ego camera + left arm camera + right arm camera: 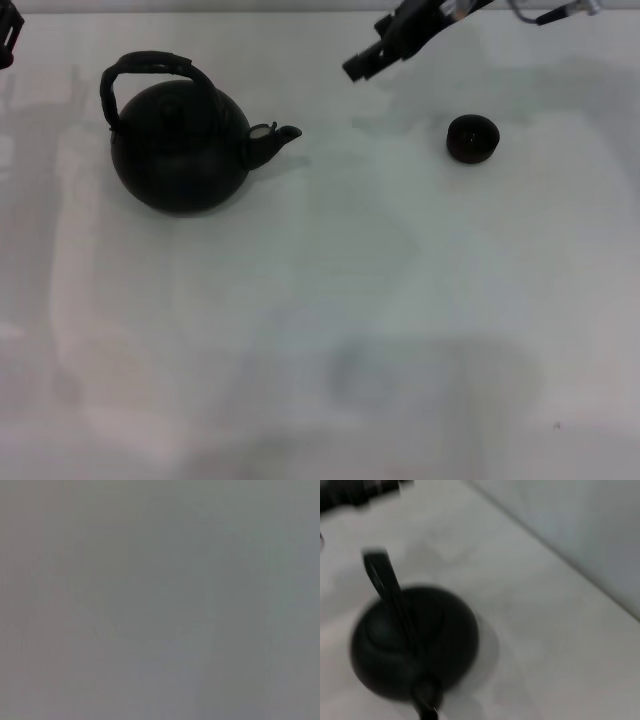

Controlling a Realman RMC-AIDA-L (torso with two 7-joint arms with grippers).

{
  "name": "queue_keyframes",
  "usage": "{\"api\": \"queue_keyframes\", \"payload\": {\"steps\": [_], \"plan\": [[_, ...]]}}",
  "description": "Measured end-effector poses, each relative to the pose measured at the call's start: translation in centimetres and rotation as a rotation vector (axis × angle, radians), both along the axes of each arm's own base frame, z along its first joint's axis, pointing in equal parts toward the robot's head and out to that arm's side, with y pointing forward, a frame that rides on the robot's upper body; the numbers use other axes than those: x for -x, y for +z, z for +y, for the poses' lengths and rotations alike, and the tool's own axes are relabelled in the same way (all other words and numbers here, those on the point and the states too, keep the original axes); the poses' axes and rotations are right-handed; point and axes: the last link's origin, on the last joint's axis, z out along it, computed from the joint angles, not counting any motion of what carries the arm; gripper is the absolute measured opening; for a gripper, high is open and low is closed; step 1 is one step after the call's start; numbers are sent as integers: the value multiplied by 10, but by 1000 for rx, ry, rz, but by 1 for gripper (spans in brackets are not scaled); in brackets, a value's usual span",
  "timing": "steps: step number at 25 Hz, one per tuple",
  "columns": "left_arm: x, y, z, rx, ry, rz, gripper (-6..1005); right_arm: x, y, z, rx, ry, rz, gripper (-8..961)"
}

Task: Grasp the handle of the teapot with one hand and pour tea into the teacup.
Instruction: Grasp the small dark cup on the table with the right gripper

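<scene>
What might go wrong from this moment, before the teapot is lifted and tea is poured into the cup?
1. The right hand hangs above the table between the teapot and the teacup; reaching across for the handle, it may bump the spout.
2. The handle arches over the pot, so a grasp off its top could let the pot swing.
3. The teacup is small; tea may miss it.

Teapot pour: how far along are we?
Nothing looks done yet. The large round black teapot stands upright on the white table, its dark arched bail handle ungrasped. The small round black teacup sits apart, on the spout's side. In hand: the right gripper hangs above the table between them, holding nothing. The left gripper is at the far-left edge. Left: grasp, lift, pour.
</scene>
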Motion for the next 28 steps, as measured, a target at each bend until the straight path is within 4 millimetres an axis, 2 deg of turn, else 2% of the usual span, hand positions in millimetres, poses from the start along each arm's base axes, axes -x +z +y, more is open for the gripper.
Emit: {"api": "queue_keyframes", "payload": {"steps": [5, 10, 28], "plan": [[-1, -1, 0, 1, -2, -4, 880, 16, -23, -1, 1, -18, -222, 829], [-3, 0, -1, -11, -17, -5, 880, 14, -31, -2, -31, -64, -299, 828], [-3, -1, -2, -12, -15, -16, 879, -52, -34, -7, -148, -238, -290, 829]]}}
